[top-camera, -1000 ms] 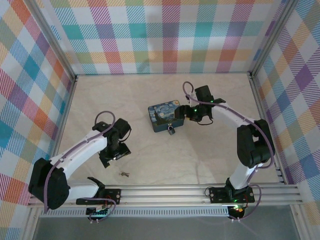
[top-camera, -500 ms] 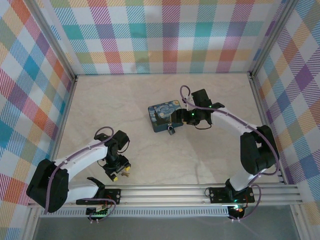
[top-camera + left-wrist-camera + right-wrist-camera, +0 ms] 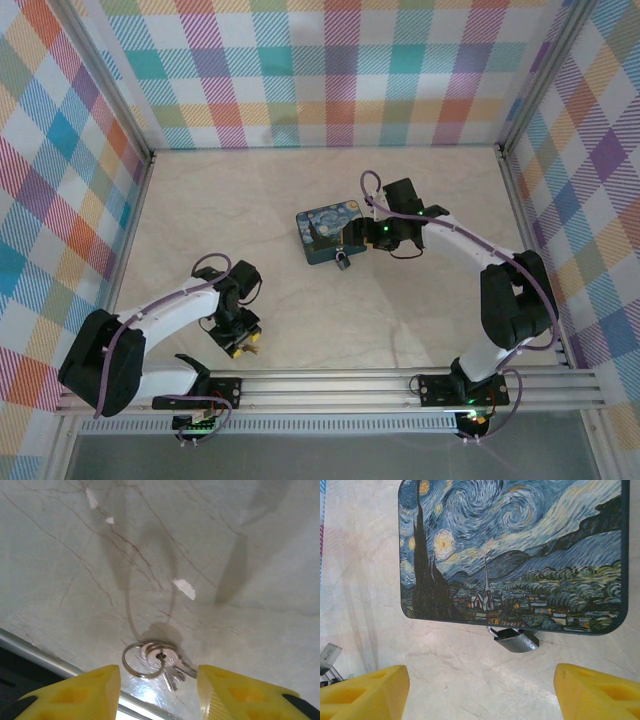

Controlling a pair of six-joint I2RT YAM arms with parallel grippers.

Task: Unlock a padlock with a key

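Observation:
The key (image 3: 167, 661) is a small silver bunch on a split ring, lying flat on the marble-look table. My left gripper (image 3: 159, 680) is open, with one yellow fingertip on each side of the bunch and just above the table; from above, the left gripper (image 3: 242, 344) sits near the front rail. The padlock (image 3: 519, 641) is small and dark grey, and its shackle tucks under the near edge of the painted tin (image 3: 510, 550). My right gripper (image 3: 481, 680) is open and apart from the padlock. In the top view the padlock (image 3: 343, 261) lies just below the right gripper (image 3: 352, 238).
The tin (image 3: 325, 232) with blue-and-yellow swirls lies flat at mid-table. An aluminium rail (image 3: 30, 647) runs along the table's near edge, close behind the keys. Plaid walls enclose the table on three sides.
My left gripper moved toward the near rail and came down over the keys, which still show beside its fingertips in the top view. The right gripper shifted slightly left toward the tin, then held still.

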